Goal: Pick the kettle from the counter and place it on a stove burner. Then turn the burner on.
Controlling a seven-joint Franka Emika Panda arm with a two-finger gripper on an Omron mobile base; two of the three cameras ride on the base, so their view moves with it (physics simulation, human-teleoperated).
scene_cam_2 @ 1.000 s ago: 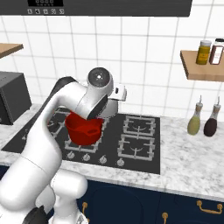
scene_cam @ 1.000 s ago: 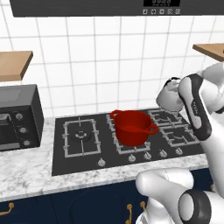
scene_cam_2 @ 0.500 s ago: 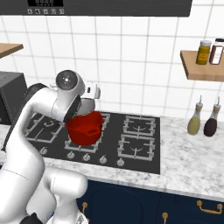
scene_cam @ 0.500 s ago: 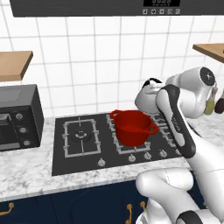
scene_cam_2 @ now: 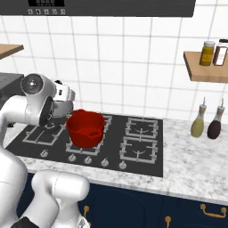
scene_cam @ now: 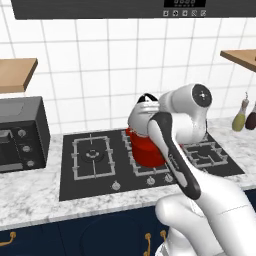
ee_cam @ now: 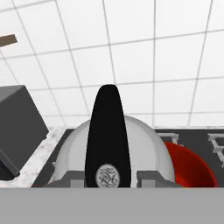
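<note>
Item: kettle (ee_cam: 113,151), silver-grey dome with a black arched handle (ee_cam: 107,131).

Change logged: across the last second we watched the arm swing from the right end of the cooktop (scene_cam_2: 142,153) leftward, past the red pot (scene_cam_2: 85,129). In the left base view the wrist went from about 3 o'clock of the pot to roughly 12 o'clock, just above its rim. The pot, the oil bottles (scene_cam_2: 198,124) and the toaster oven (scene_cam: 20,132) kept their places.

Location: the kettle was carried clear of the counter (scene_cam: 35,200), held close under the hand; in the hand view the pot sat at 4 o'clock of the dome.

Tool (ee_cam: 109,177): its two fingers flanked the foot of the handle, one on each side, and we judged them closed on the handle.

Meaning for the task: we judged the pick done and the carry under way, bound for the large left burner (scene_cam: 93,156), which stood bare at 9 o'clock of the pot. Placing and the knob (scene_cam: 116,186) were not yet done.

Orientation: upright, dome upward. The handle's long axis ran from 6 to 12 o'clock in the hand view, towards the tiled wall (ee_cam: 153,61). We could not tell the spout's direction.
</note>
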